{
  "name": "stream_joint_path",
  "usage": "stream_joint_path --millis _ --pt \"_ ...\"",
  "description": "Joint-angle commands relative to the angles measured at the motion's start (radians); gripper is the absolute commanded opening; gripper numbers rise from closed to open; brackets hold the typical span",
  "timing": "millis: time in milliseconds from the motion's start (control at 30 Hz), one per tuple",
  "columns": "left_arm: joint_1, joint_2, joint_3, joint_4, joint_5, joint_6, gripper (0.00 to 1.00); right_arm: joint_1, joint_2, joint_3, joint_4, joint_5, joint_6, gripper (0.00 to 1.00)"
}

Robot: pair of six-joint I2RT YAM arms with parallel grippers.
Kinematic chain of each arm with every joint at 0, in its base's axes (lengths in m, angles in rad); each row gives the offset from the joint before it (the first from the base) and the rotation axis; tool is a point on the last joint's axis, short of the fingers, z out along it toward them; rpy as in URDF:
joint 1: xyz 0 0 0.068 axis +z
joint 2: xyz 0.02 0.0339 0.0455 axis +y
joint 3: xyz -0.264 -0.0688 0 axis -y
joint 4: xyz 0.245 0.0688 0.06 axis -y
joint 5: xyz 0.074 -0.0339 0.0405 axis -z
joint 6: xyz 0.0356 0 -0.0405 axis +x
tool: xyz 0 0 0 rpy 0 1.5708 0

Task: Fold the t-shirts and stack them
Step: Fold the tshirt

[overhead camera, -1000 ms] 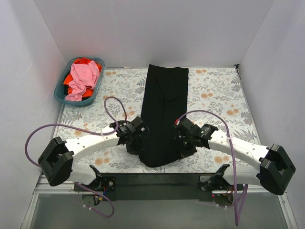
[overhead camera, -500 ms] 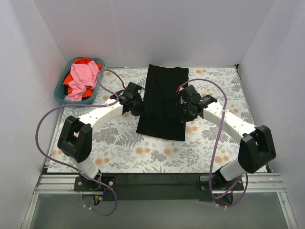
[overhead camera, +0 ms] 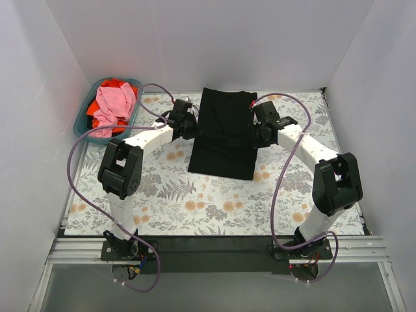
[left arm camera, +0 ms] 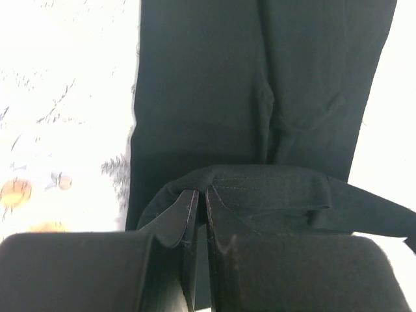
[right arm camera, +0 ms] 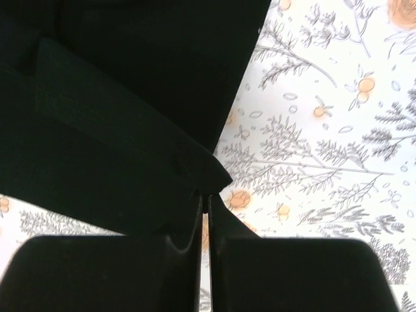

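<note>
Black t-shirt (overhead camera: 224, 140) pinched from both sides on the floral table (overhead camera: 292, 195)

The black t-shirt lies mostly flat, with its held edges folded over itself. Off to its left sits the teal basket (overhead camera: 82, 127), with the pink tee (overhead camera: 114, 107) heaped over the orange-red tee (overhead camera: 114, 82). The left gripper (overhead camera: 190, 127) is clamped on a fold at the black t-shirt's left edge — the right gripper (overhead camera: 259, 134) is closed tight on a corner at its right edge.

No text, label, brand, number or sign can be read in any view. Nothing legible is seen on the black t-shirt (overhead camera: 224, 133), though fine print could be lost in the coarse overhead view.
</note>
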State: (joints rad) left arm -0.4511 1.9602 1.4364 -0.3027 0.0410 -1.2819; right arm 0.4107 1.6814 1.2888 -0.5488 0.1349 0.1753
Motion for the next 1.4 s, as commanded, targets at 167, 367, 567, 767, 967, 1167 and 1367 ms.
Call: stream_joint_path --millis 167,367,567,767,967,1167,1367 --pt "0.037 0.06 0.067 0.077 0.01 0.039 0.0 -0.049 0.066 0.084 0.079 -0.006 -0.036 0.01" --pt "0.045 0.077 0.047 0.1 -0.003 0.029 0.0 -0.055 0.11 0.078 0.134 -0.015 -0.037 0.01" --pt "0.043 0.106 0.033 0.154 -0.01 0.035 0.0 -0.062 0.153 0.046 0.217 -0.02 -0.043 0.01" --pt "0.045 0.115 -0.002 0.203 -0.029 0.03 0.0 -0.064 0.193 0.035 0.271 -0.011 -0.054 0.01" --pt "0.045 0.141 0.004 0.215 -0.059 0.039 0.04 -0.064 0.213 0.04 0.293 0.017 -0.062 0.08" --pt "0.045 0.082 -0.051 0.267 -0.092 0.056 0.46 -0.061 0.166 0.038 0.303 0.0 -0.083 0.34" --pt "0.022 -0.035 -0.119 0.275 -0.107 0.07 0.69 -0.032 0.077 0.012 0.331 -0.015 -0.069 0.57"
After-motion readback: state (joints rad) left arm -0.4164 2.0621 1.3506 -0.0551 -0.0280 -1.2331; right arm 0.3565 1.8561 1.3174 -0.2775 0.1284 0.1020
